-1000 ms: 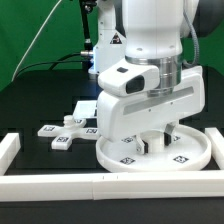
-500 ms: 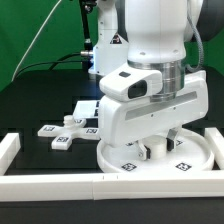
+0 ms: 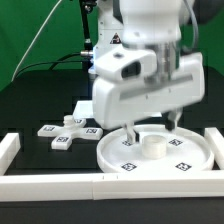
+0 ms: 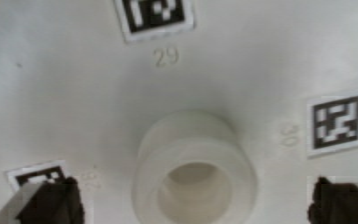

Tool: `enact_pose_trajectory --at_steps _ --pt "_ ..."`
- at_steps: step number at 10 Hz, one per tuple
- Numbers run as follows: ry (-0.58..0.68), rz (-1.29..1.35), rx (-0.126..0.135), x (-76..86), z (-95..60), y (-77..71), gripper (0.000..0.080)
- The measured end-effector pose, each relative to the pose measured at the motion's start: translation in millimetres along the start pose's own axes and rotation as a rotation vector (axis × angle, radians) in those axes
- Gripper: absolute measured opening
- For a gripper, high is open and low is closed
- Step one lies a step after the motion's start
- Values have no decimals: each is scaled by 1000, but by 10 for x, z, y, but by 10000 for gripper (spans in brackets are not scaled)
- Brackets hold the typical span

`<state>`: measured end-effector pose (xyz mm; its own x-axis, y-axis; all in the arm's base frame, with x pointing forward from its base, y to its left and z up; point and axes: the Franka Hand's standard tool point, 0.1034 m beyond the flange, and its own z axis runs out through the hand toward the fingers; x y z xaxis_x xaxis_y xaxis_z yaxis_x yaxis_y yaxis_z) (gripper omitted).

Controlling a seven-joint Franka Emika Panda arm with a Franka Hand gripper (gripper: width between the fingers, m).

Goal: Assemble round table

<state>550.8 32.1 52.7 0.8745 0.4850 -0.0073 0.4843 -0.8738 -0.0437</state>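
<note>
The white round top (image 3: 192,156) lies flat on the black table at the front, with tags around its rim. The short cylinder leg (image 3: 153,146) stands upright at its centre. My gripper (image 3: 155,127) hangs open just above the leg, with one finger on each side and neither touching it. In the wrist view the leg (image 4: 197,172) shows end-on with its hollow middle. It stands on the top (image 4: 87,100) between my two dark fingertips (image 4: 48,205), and my gripper (image 4: 197,207) is empty. The cross-shaped base (image 3: 62,132) lies on the exterior view's left of the top.
White border rails run along the front (image 3: 50,185) and up the exterior view's left corner (image 3: 8,148). The marker board (image 3: 84,109) lies behind the cross-shaped base. The arm's own base stands at the back.
My gripper has lifted up off the leg. The leg stays upright on the round top.
</note>
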Motion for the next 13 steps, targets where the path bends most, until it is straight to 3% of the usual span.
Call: enact_pose_trajectory --at_steps 1,2,6,10,13 --pt "-16 14 10 -74 -69 0 648" --pt "-16 3 10 -43 -114 4 648" --pt "-19 -281 6 -86 -83 37 649" --pt "-33 -790 -46 -443 -91 -7 649" --pt "-48 -956 -49 -489 -71 51 649"
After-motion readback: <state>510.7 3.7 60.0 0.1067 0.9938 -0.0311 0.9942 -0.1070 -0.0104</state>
